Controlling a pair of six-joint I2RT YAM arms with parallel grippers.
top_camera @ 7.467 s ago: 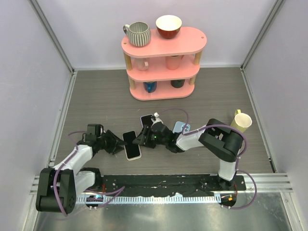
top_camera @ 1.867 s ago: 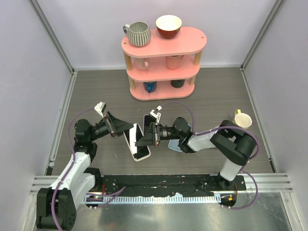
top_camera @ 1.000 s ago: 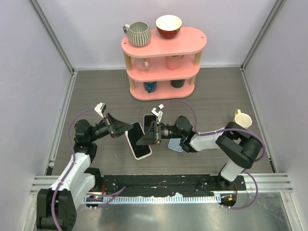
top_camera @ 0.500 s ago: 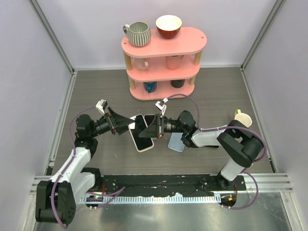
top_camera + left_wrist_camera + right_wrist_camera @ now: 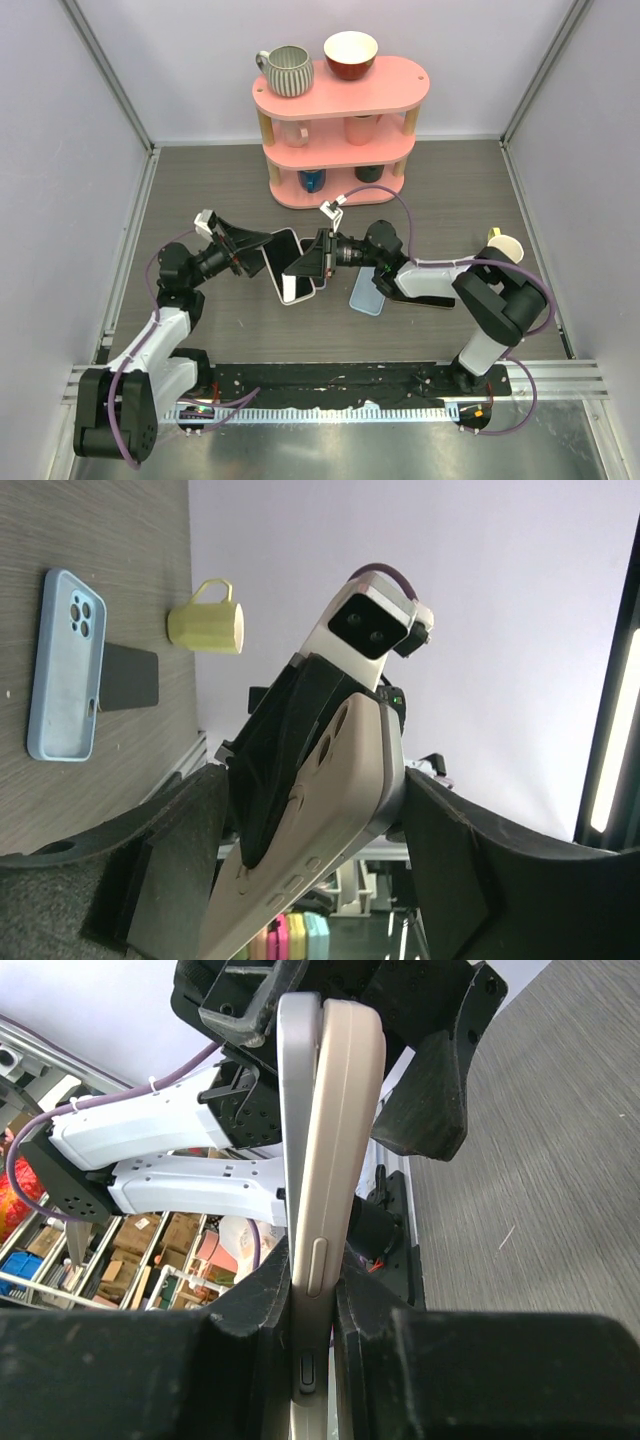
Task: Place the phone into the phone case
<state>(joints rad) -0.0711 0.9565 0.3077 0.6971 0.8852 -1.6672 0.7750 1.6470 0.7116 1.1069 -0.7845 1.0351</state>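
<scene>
Beige-backed, probably rigid and slick, the phone (image 5: 284, 266) hangs above the bench (image 5: 200, 190), pinched across its faces by the right fingers (image 5: 250, 1350). The left fingers (image 5: 170, 880) are spread either side. Hold one end only; the blue phone case (image 5: 366, 292) lies nearby.

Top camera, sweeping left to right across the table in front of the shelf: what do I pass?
left gripper → phone, clamped by the right gripper that overlaps it → phone case → yellow mug
</scene>
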